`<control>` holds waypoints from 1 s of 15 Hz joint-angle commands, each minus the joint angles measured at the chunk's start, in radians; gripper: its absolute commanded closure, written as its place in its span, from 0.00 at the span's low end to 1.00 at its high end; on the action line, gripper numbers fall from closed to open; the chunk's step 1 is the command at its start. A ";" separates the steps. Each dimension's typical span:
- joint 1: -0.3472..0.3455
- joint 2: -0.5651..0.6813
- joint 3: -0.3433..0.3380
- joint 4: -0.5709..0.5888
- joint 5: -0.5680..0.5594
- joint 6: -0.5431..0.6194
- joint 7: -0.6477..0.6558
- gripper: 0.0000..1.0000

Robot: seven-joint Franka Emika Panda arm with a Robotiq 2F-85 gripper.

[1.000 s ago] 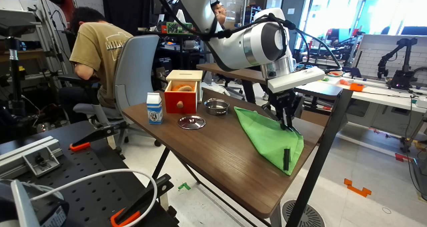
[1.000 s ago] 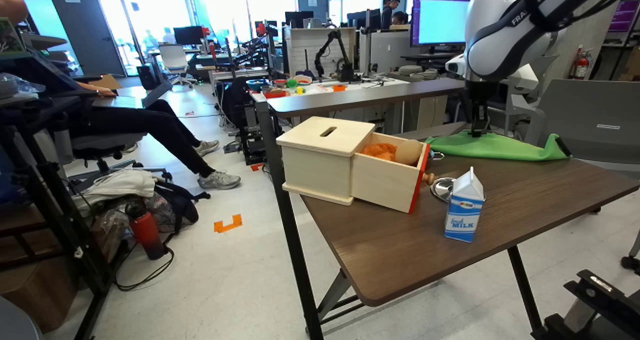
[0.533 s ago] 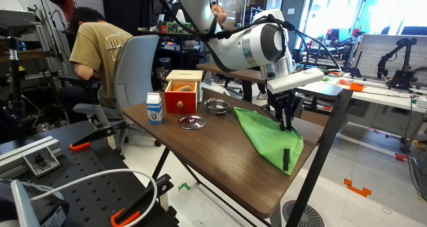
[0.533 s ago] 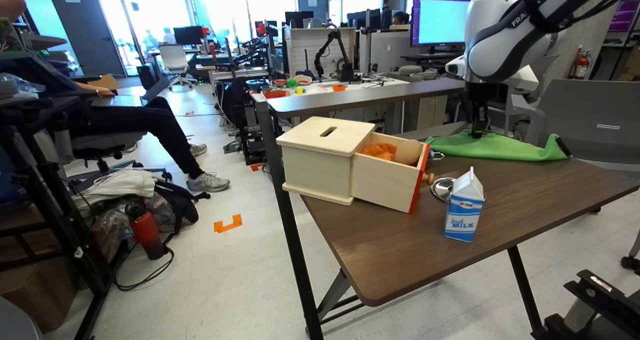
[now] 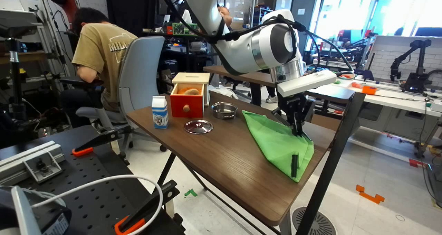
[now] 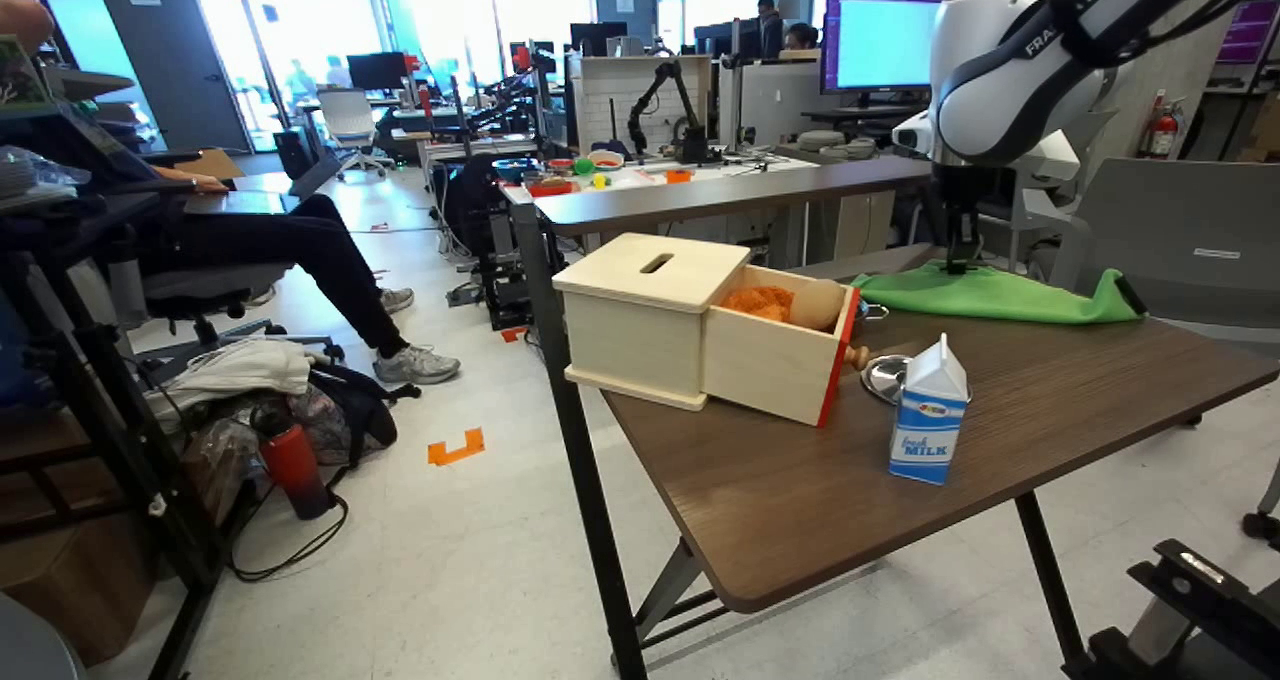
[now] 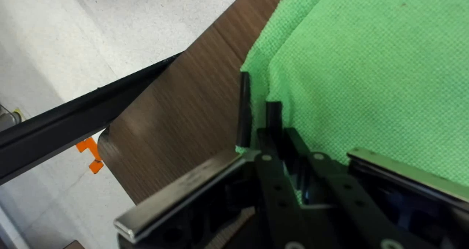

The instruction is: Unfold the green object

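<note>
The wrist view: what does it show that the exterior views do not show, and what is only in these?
Only the wrist view: a black inner strip between the tips of the jaws, beside the outer strip.
Only the exterior views: the carton, the box with its open drawer, the lid.
All share: the cloth, the table and the jaws.

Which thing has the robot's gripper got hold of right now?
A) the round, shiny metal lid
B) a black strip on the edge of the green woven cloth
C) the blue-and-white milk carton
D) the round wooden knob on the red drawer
B: the wrist view shows the gripper closed on a black strip at the edge of the green woven cloth.
</note>
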 commanded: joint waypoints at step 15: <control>0.036 -0.104 -0.019 -0.102 -0.073 0.057 0.056 0.99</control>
